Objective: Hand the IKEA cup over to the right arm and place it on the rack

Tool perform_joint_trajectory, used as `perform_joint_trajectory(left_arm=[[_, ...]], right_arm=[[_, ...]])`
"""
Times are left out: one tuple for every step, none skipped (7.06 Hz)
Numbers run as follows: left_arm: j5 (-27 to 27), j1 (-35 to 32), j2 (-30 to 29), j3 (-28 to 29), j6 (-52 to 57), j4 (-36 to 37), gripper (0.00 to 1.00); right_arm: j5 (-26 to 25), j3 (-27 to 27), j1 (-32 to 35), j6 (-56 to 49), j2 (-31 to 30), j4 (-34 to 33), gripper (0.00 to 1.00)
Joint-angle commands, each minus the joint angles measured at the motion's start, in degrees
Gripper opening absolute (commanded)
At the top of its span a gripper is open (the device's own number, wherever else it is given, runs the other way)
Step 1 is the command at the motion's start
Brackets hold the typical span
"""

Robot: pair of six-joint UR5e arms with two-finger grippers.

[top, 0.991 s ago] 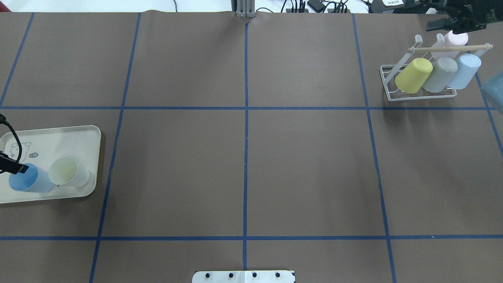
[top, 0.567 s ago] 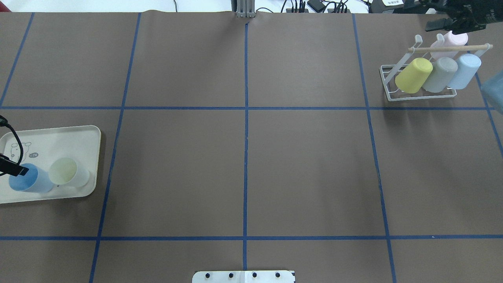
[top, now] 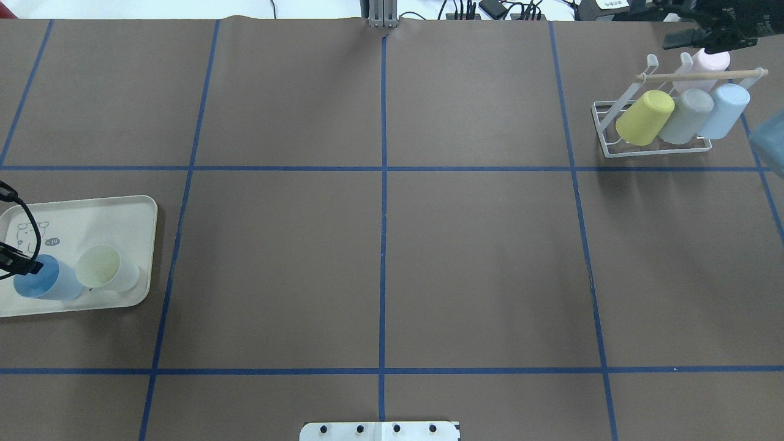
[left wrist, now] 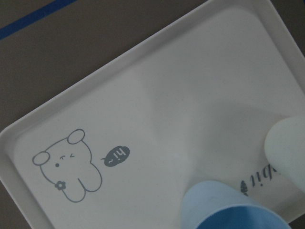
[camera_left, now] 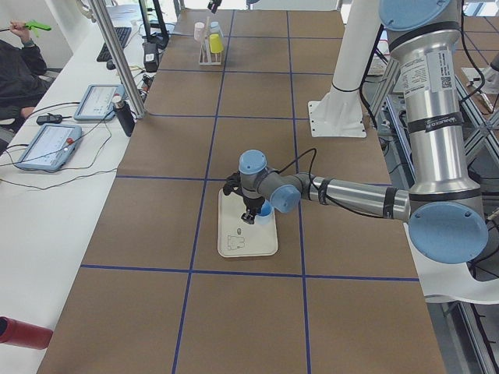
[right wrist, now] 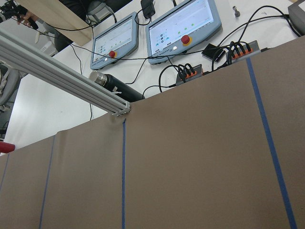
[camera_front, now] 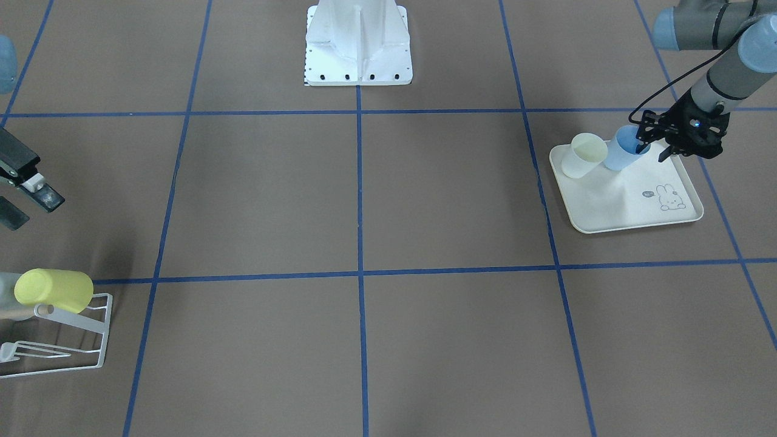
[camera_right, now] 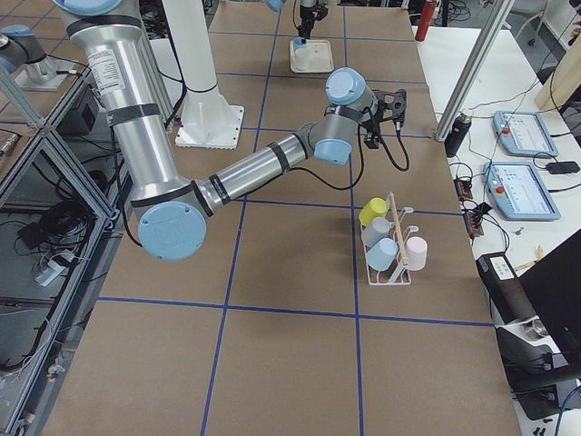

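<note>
Upright on the cream tray [top: 98, 211] stands a blue cup [top: 52, 283], also seen in the front view as the blue cup [camera_front: 620, 158] and at the bottom of the left wrist view as the blue cup [left wrist: 224, 210]. My left gripper [camera_front: 653, 149] is open, with one thin finger inside the cup's rim and the other outside it. The white wire rack [top: 655, 149] at the far right holds yellow, grey, light-blue and pink cups. My right gripper [camera_front: 27, 203] hangs open and holds nothing, above the table beyond the rack [camera_front: 67, 355].
A pale yellowish cup [top: 105, 268] stands on the tray right beside the blue one. The robot's white base plate [camera_front: 358, 70] is at the table's middle edge. Tablets and cables [right wrist: 181, 28] lie beyond the far edge, where a person sits.
The left gripper has edged a little further onto the blue cup's rim. The right gripper has not moved, and the pink cup shows about as before.
</note>
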Motion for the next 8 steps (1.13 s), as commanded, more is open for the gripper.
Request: perform_joint_trajectory(left_arm=[[-0.09, 0.68, 0.00, -0.06, 0.00, 0.00, 0.51], [-0.09, 0.68, 0.00, -0.06, 0.00, 0.00, 0.41], [-0.09, 0.68, 0.00, -0.06, 0.00, 0.09, 0.17], [0.00, 0.68, 0.08, -0.23, 0.00, 0.00, 0.00], [0.00, -0.02, 0.52, -1.97, -0.09, 0.00, 0.00], [0.96, -2.20, 1.05, -2.16, -0.18, 0.09, 0.00], [2.36, -8.14, 1.22, -2.51, -0.61, 0.18, 0.00], [2.46, -13.85, 0.44, -2.26, -1.31, 0.27, 0.00]], right_arm=[[0.00, -0.03, 0.00, 0.00, 0.00, 0.00, 1.00], [0.00, -0.03, 0.00, 0.00, 0.00, 0.00, 1.00], [0.00, 0.14, 0.00, 0.00, 0.00, 0.00, 1.00], [0.00, 0.06, 0.00, 0.00, 0.00, 0.00, 1.00], [0.00, 0.06, 0.00, 0.00, 0.00, 0.00, 1.00], [0.00, 0.14, 0.00, 0.08, 0.00, 0.00, 1.00], [0.00, 0.23, -0.09, 0.26, 0.00, 0.00, 1.00], [-0.09, 0.41, -0.26, 0.43, 0.00, 0.00, 1.00]])
